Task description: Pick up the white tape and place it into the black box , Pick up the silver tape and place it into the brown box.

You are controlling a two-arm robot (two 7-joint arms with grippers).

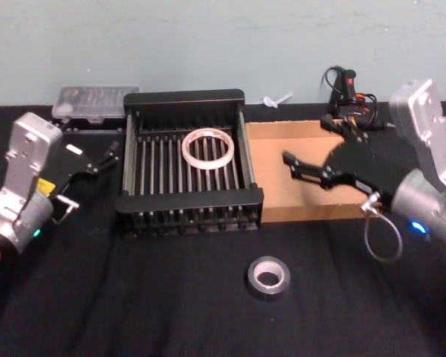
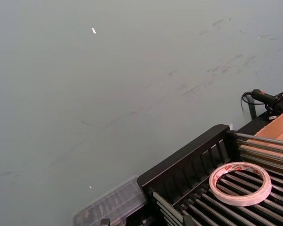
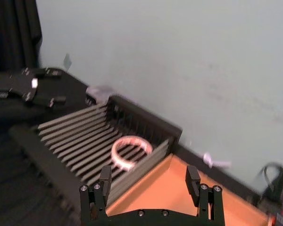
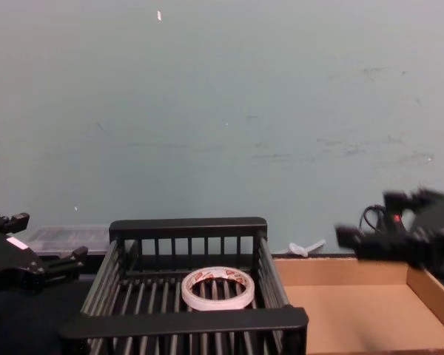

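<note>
The white tape (image 1: 207,146) lies flat on the slatted bottom of the black box (image 1: 186,97), toward its back right; it is also in the left wrist view (image 2: 240,183), the right wrist view (image 3: 130,151) and the chest view (image 4: 217,288). The silver tape (image 1: 267,276) lies flat on the black tablecloth in front of the two boxes. My right gripper (image 1: 309,143) hovers open over the brown box (image 1: 275,178) with nothing between its fingers (image 3: 105,176). My left gripper (image 1: 106,155) stands open to the left of the black box, holding nothing.
A clear plastic case (image 1: 95,100) sits behind the black box at the back left. Cables and a small device (image 1: 349,89) lie behind the brown box, and a small white plastic piece (image 1: 276,99) rests by the wall. The wall closes the far side.
</note>
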